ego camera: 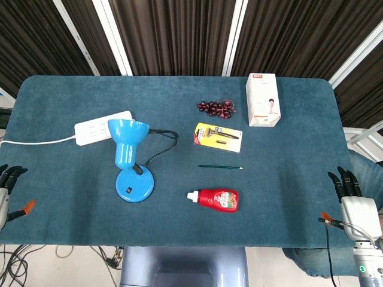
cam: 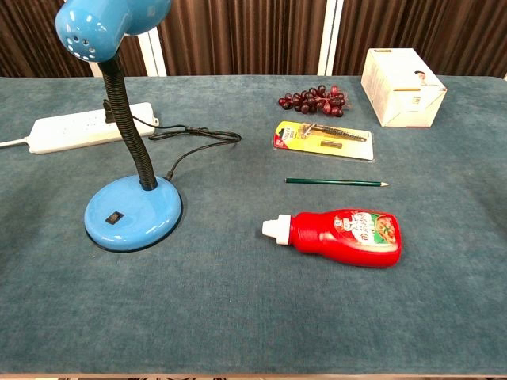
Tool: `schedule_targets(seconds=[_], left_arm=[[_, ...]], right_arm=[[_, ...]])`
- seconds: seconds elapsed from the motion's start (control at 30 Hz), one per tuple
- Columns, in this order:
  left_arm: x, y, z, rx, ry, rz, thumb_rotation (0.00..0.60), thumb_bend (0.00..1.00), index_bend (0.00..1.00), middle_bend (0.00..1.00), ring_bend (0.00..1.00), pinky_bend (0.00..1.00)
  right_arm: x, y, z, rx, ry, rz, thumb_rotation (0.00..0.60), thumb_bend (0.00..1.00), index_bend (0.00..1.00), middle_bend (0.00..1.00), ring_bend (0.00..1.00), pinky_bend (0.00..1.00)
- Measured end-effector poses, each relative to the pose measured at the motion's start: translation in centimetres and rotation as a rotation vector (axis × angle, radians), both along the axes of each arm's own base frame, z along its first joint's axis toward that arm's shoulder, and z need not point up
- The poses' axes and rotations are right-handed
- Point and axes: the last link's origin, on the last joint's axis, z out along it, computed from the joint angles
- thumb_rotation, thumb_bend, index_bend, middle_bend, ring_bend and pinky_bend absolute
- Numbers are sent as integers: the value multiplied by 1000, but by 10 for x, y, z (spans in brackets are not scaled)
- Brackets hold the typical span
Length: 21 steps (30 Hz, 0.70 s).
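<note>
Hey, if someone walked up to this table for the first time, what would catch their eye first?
Probably the bright blue desk lamp standing left of centre, its black cord running to the white power strip behind it. Next, the red ketchup bottle lying on its side near the front edge, just in front of a thin green pencil. Both hands, left and right, sit at the table's edges holding nothing.

This looks like a robotics lab or test room rather than a home. A single table covered in blue-green felt fills the view, with dark pleated curtains and white frame bars closing off the far edge. Loose cables trail on the floor below the near left corner. Unrelated items sit spaced apart on the cloth like test props: a blue desk lamp, a power strip, a ketchup bottle.
</note>
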Motion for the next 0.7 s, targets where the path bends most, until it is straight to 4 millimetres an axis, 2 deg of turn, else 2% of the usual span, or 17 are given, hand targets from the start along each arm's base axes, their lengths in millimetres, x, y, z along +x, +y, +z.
schedule_targets(seconds=[0.43, 0.7], left_arm=[[2, -3, 1, 8, 5, -1, 600, 192, 187, 171, 74, 122], [1, -3, 2, 11, 4, 10, 600, 192, 145, 171, 74, 122]], right_arm=[[3, 2, 0, 3, -2, 7, 600, 139, 121, 51, 39, 1000], [4, 2, 2, -6, -6, 11, 600, 140, 121, 51, 39, 1000]])
